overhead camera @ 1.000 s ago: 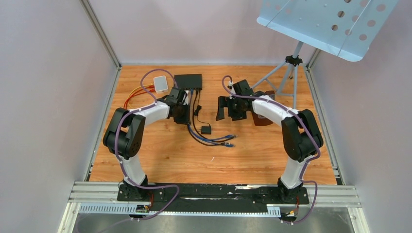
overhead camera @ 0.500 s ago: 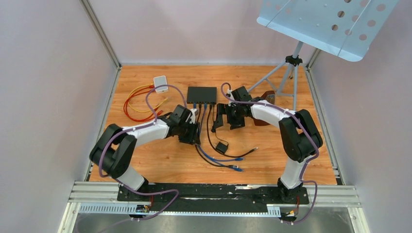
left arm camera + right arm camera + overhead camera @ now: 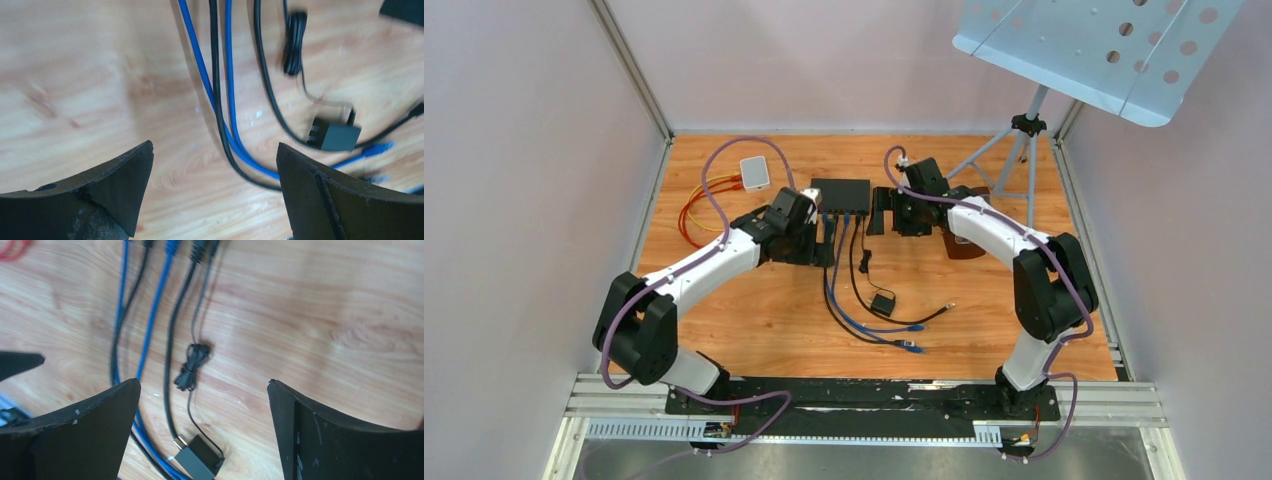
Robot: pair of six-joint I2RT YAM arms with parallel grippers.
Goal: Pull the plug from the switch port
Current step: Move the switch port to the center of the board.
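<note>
The black switch point(image 3: 841, 193) lies at the back middle of the wooden table. Blue and black cables point(image 3: 834, 290) run from its near face toward me. Their plugs point(image 3: 172, 246) show at the top edge of the right wrist view, a blue one beside a black one point(image 3: 198, 251). My left gripper point(image 3: 819, 245) point(image 3: 214, 150) is open just left of the cables, raised over the wood, holding nothing. My right gripper point(image 3: 886, 212) point(image 3: 204, 385) is open beside the switch's right end, empty, with the cables and a small black adapter point(image 3: 197, 457) below it.
A white box point(image 3: 754, 172) with orange and yellow wires point(image 3: 709, 205) sits back left. A music stand's tripod point(image 3: 1024, 130) and a brown object point(image 3: 969, 245) stand back right. Loose cable ends point(image 3: 911, 347) lie mid-table near the adapter point(image 3: 882, 303).
My left gripper has opened and moved back toward the switch. The switch slid right and nearer a second ago, then stayed. My right gripper moved up beside the switch's right end.
</note>
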